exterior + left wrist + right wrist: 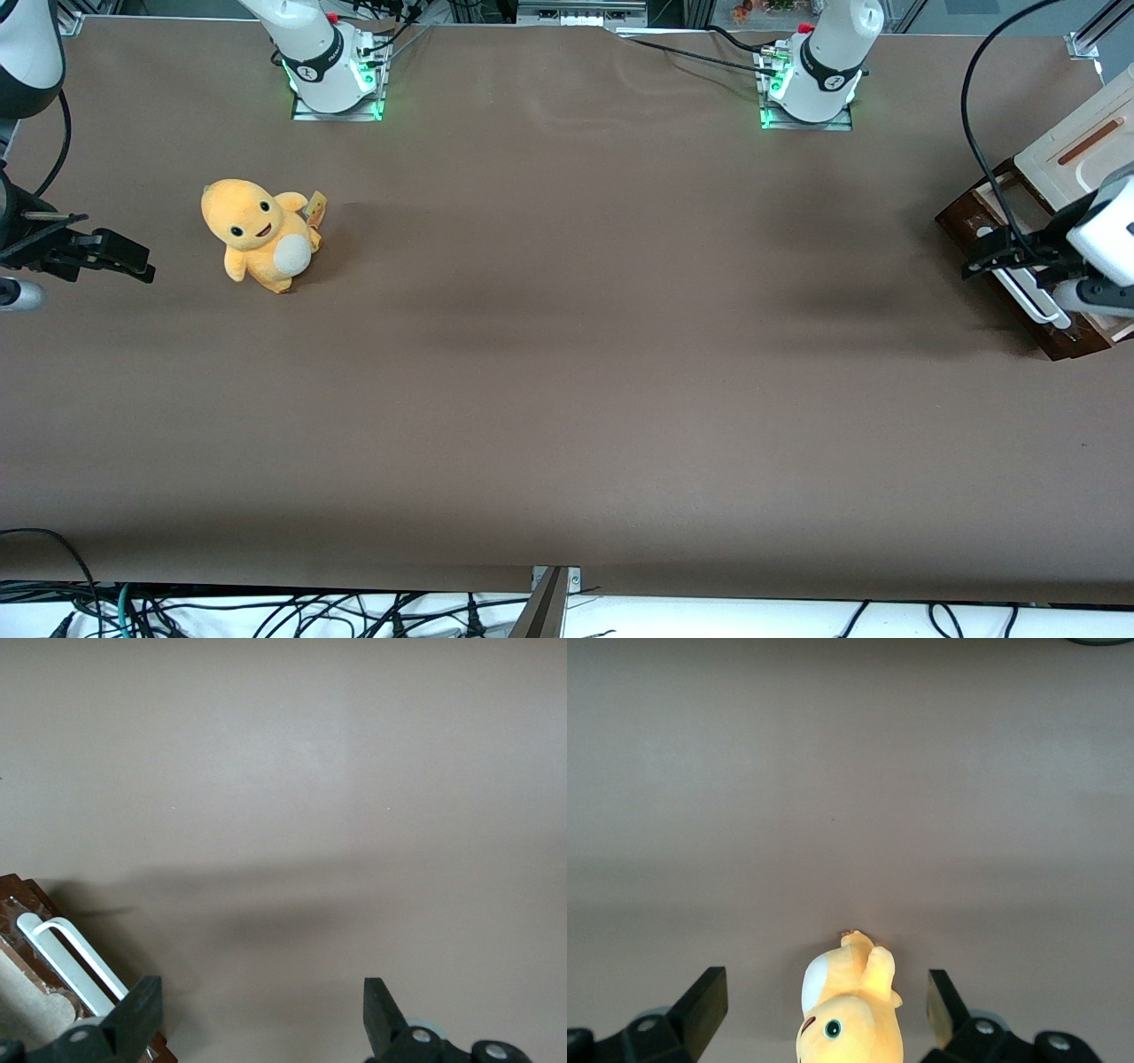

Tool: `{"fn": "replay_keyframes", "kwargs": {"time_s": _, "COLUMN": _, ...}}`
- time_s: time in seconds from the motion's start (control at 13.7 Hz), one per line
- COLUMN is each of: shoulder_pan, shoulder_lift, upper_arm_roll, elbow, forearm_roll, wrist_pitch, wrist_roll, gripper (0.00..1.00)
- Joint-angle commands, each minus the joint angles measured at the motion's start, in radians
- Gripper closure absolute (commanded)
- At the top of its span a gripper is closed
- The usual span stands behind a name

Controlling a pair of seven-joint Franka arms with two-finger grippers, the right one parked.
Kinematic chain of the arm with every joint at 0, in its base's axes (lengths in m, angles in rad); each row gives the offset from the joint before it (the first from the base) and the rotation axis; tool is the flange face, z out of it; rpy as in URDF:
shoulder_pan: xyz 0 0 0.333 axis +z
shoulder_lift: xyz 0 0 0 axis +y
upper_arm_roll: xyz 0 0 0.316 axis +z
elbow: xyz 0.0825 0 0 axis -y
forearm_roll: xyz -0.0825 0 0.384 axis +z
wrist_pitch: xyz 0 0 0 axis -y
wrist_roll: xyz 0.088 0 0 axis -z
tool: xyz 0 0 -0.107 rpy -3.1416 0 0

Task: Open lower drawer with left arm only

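While the hand (979,257) hovers spread, one lower drawer (1010,279) shows one handle (75,961).

Front view. Right edge of frame: left arm (1103,235) with its tool (992,252) over the lower drawer (1019,283), which stands pulled out. Left of centre: orange plush toy (257,235) on brown worktop (567,399).

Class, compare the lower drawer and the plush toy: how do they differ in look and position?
The lower drawer is glossy dark brown with a white bar handle; the plush toy is soft and orange-yellow. The drawer sits at the working arm's end, under the open gripper; the toy sits toward the parked arm's end. Both rest on the table.
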State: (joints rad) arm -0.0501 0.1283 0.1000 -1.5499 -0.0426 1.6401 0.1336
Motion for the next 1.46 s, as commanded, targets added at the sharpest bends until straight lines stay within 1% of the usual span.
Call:
{"fn": "replay_keyframes", "kwargs": {"time_s": 0.0, "shoulder_pan": -0.013, "shoulder_lift": -0.071, "upper_arm_roll": -0.006, "elbow": -0.053, "forearm_roll": -0.011, "wrist_pitch": 0.009, "wrist_roll": -0.003, "gripper": 0.00}}
{"fn": "replay_keyframes", "kwargs": {"time_s": 0.07, "shoulder_pan": -0.014, "shoulder_lift": -0.081, "upper_arm_roll": -0.006, "elbow": -0.053, "forearm_roll": -0.011, "wrist_pitch": -0.012, "wrist_roll": -0.008, "gripper": 0.00}}
{"fn": "replay_keyframes", "kwargs": {"time_s": 0.29, "shoulder_pan": -0.028, "shoulder_lift": -0.090, "upper_arm_roll": -0.011, "elbow": -0.056, "forearm_roll": 0.000, "wrist_pitch": -0.043, "wrist_roll": -0.126, "gripper": 0.00}}
{"fn": "replay_keyframes", "kwargs": {"time_s": 0.73, "shoulder_pan": 0.007, "shoulder_lift": -0.082, "upper_arm_roll": -0.016, "elbow": -0.056, "forearm_roll": 0.007, "wrist_pitch": -0.086, "wrist_roll": -0.088, "gripper": 0.00}}
{"fn": "replay_keyframes", "kwargs": {"time_s": 1.02, "shoulder_pan": 0.004, "shoulder_lift": -0.078, "upper_arm_roll": -0.017, "elbow": -0.056, "forearm_roll": 0.052, "wrist_pitch": -0.086, "wrist_roll": -0.083, "gripper": 0.00}}
{"fn": "replay_keyframes", "kwargs": {"time_s": 1.38, "shoulder_pan": 0.007, "shoulder_lift": -0.073, "upper_arm_roll": -0.022, "elbow": -0.058, "forearm_roll": 0.052, "wrist_pitch": -0.085, "wrist_roll": -0.081, "gripper": 0.00}}
